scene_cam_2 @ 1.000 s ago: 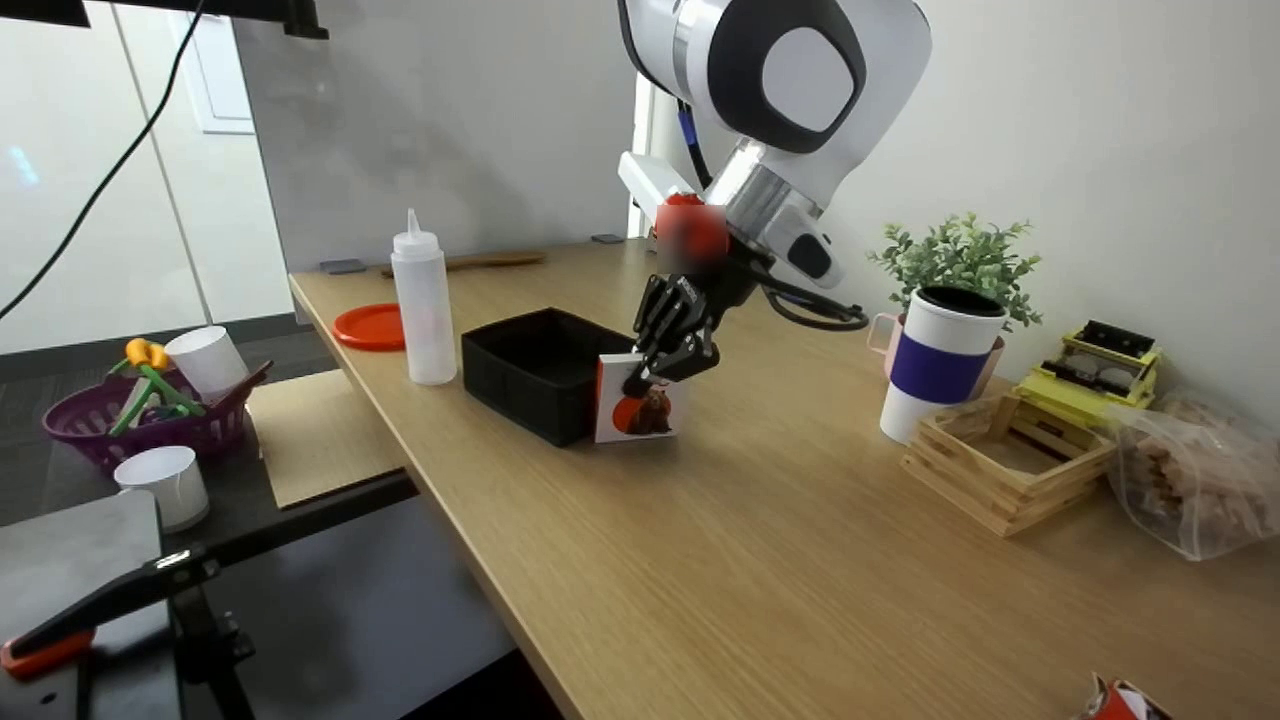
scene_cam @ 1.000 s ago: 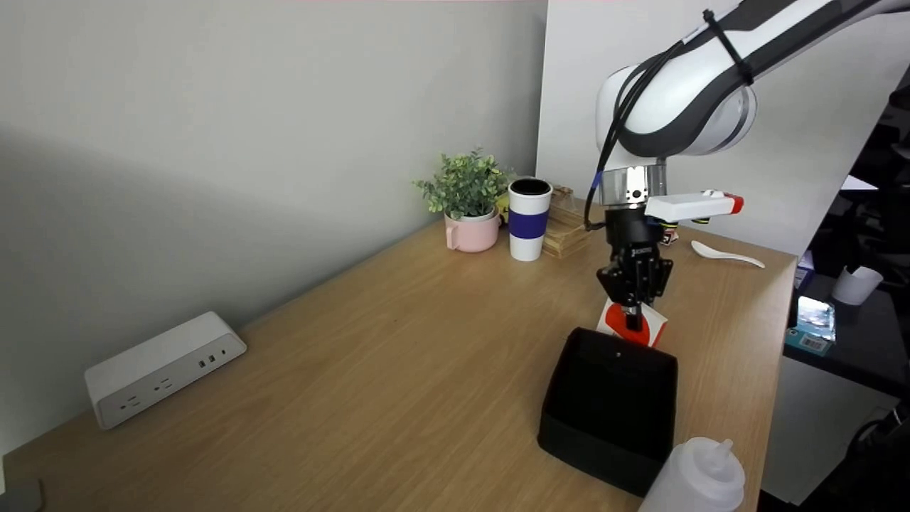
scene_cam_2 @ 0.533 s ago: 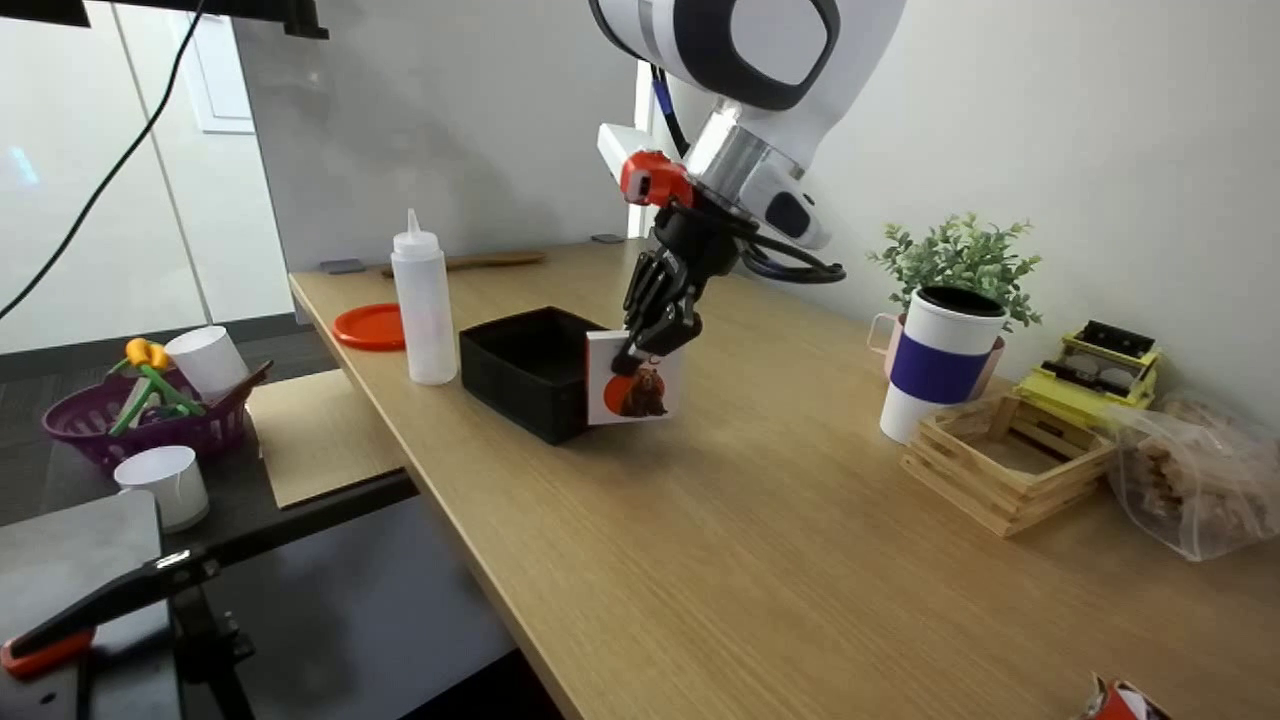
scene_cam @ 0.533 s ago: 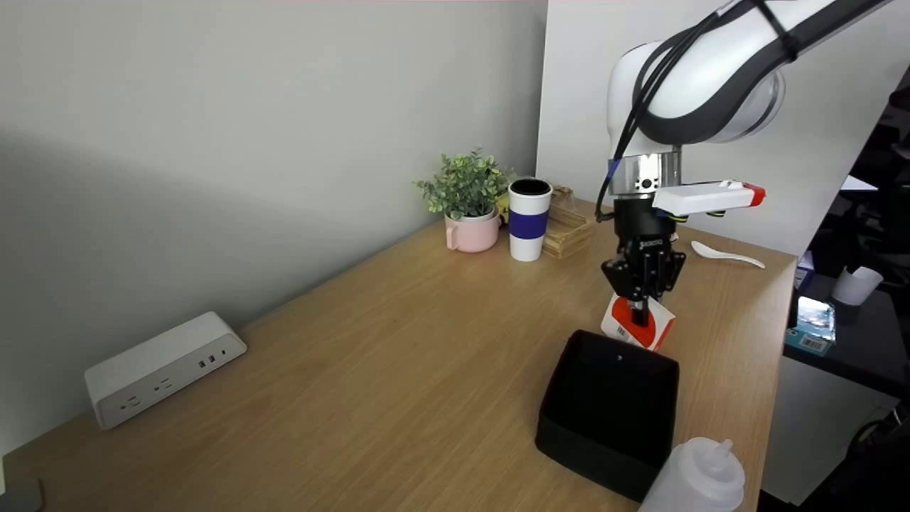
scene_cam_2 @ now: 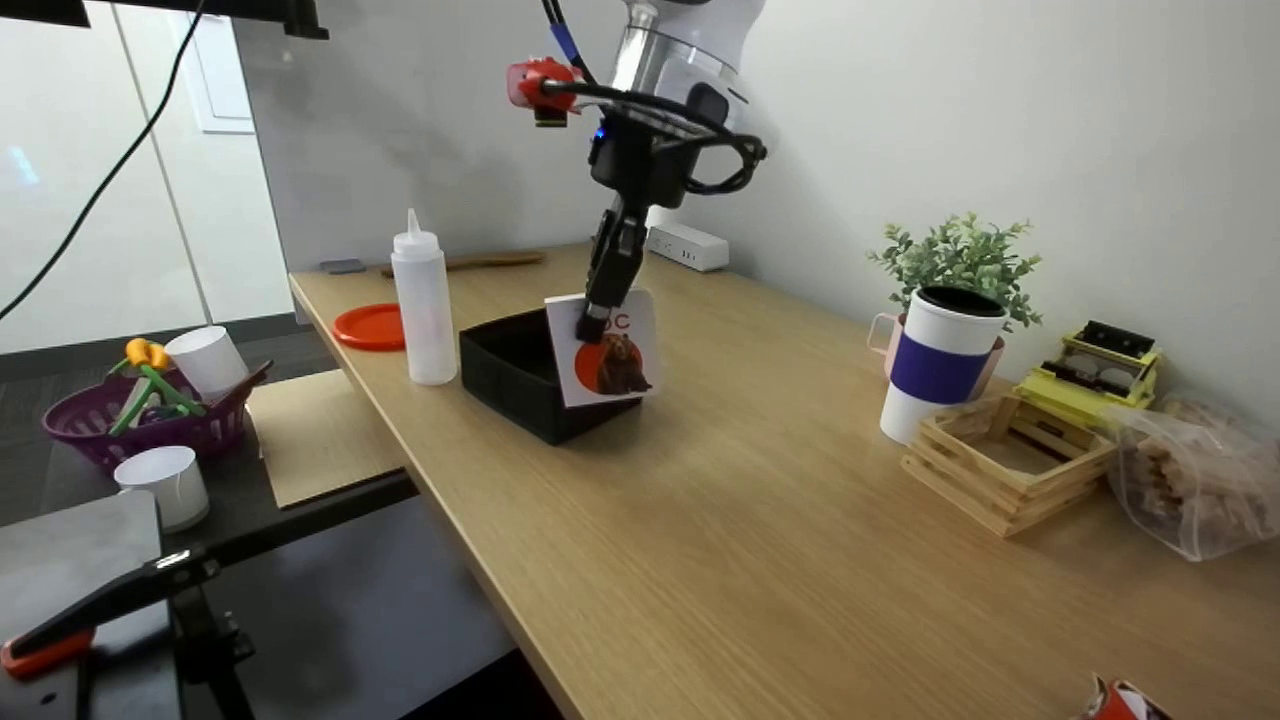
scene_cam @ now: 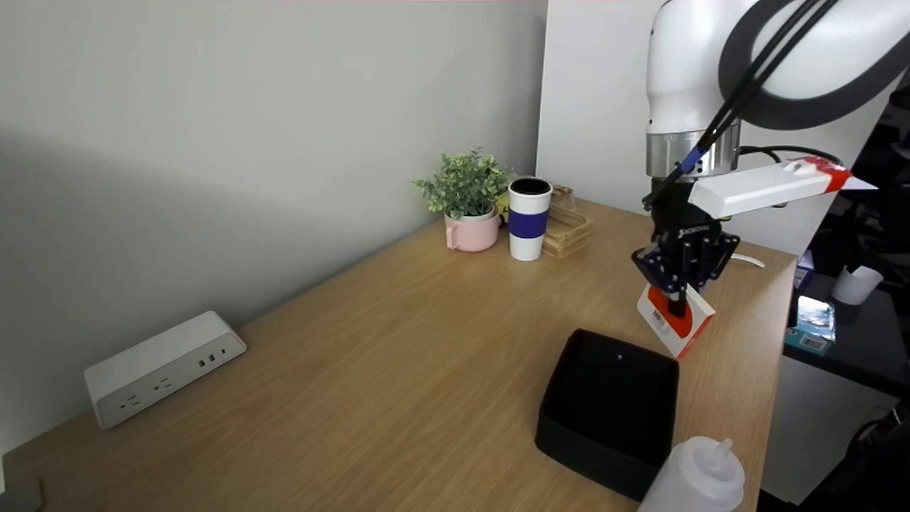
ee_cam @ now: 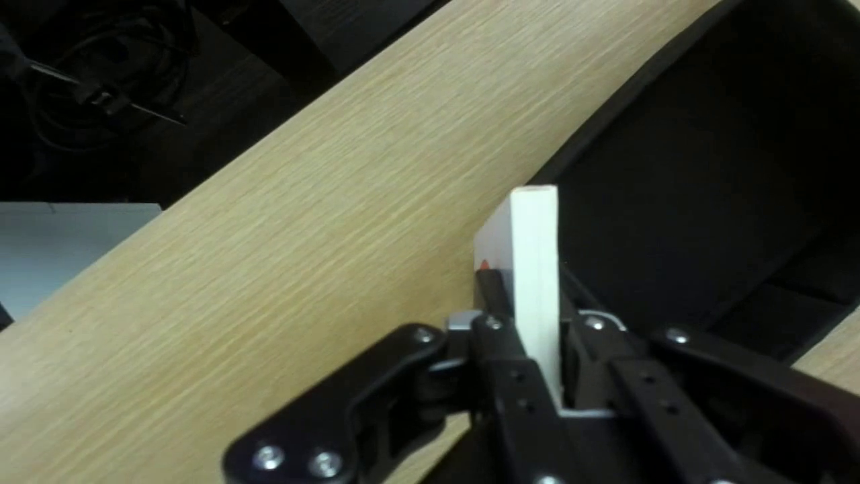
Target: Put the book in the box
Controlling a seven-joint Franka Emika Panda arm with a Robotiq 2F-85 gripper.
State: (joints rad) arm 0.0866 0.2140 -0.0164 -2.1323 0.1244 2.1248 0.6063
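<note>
Book (scene_cam: 681, 328): raised, and shifted rightward in an exterior view, since half a second ago; now held tilted, outside the box (scene_cam: 604, 416), by its upper edge, a little off the middle. Seemingly clear of the surface (scene_cam: 398, 370); whether the box wall is touched cannot be told.
Heft of the book: judged light and fairly stiff, not fragile, though its corners might be dented if pressed hard onto the box rim.
Smooth-looking cover (scene_cam_2: 618, 365): likely slippery; a swing about the pinch should be expected, since the hold appears off-centre, toward the upper edge.
Jaws: clenched on the book, one side against each face, as shown in the wrist view.
Best hold: across the thickness, near the middle of the upper edge; the present pinch could be judged good enough.
Narrow white edge (ee_cam: 535, 269): faced toward the wrist view; spine or pages, it cannot be told.
Box: placed near right in an exterior view; its wall has yet to be cleared.
Bottle (scene_cam: 697, 478): stood just beside the box's near end, to be kept unbumped.
</note>
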